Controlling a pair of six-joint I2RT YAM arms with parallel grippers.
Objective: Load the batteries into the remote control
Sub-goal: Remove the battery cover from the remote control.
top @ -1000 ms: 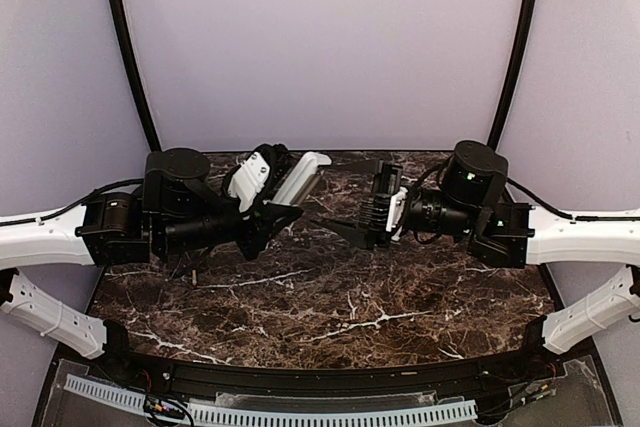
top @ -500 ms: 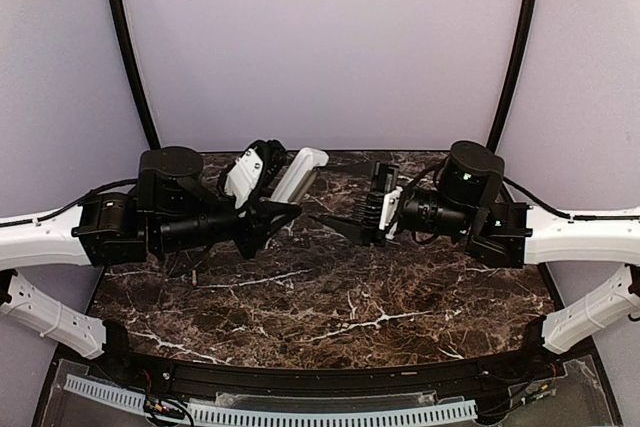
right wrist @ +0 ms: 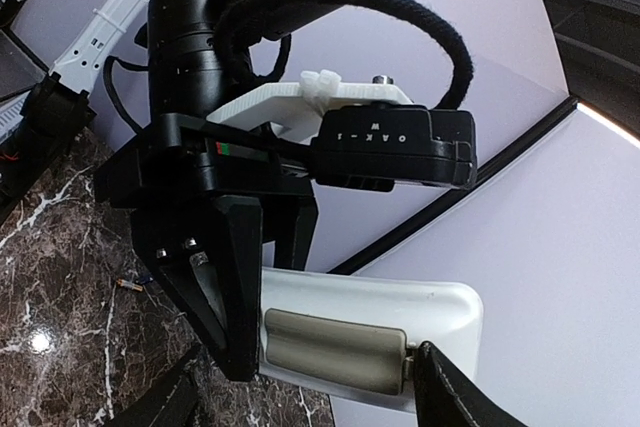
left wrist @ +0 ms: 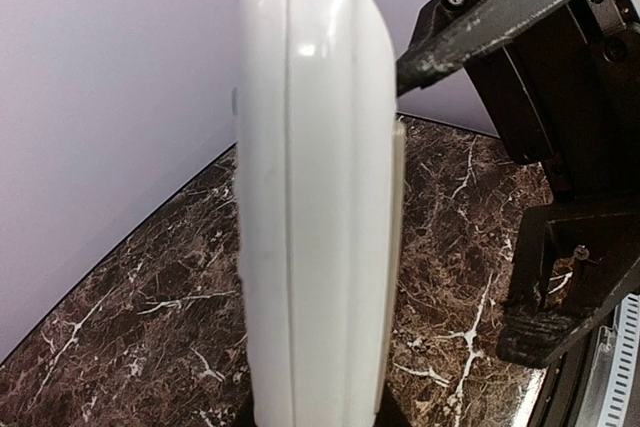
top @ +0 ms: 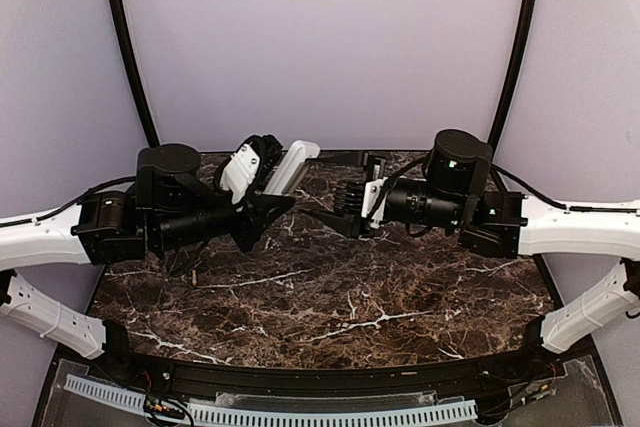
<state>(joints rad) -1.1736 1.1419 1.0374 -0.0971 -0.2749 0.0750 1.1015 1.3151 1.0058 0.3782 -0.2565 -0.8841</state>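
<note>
My left gripper [top: 268,205] is shut on the lower end of the white remote control [top: 291,165] and holds it in the air, tilted up toward the back wall. In the left wrist view the remote control [left wrist: 315,197] stands edge-on between that gripper's [left wrist: 315,417] fingers. The right wrist view shows the remote control's [right wrist: 370,332] back, with a grey cover [right wrist: 335,352] seated in it. My right gripper [right wrist: 300,397] is open, and one fingertip [right wrist: 440,382] touches the cover's end. What looks like a small orange battery [right wrist: 130,284] lies on the table below.
The dark marble table [top: 330,297] runs under both arms. My right gripper [top: 322,215] points left, facing the left gripper from close by. A black curved rail [top: 300,377] bounds the near edge, and the purple wall stands just behind the remote control.
My right arm has moved left and toward the back, bringing its fingers up to the remote control. The left arm has lifted the remote control slightly toward the back wall.
</note>
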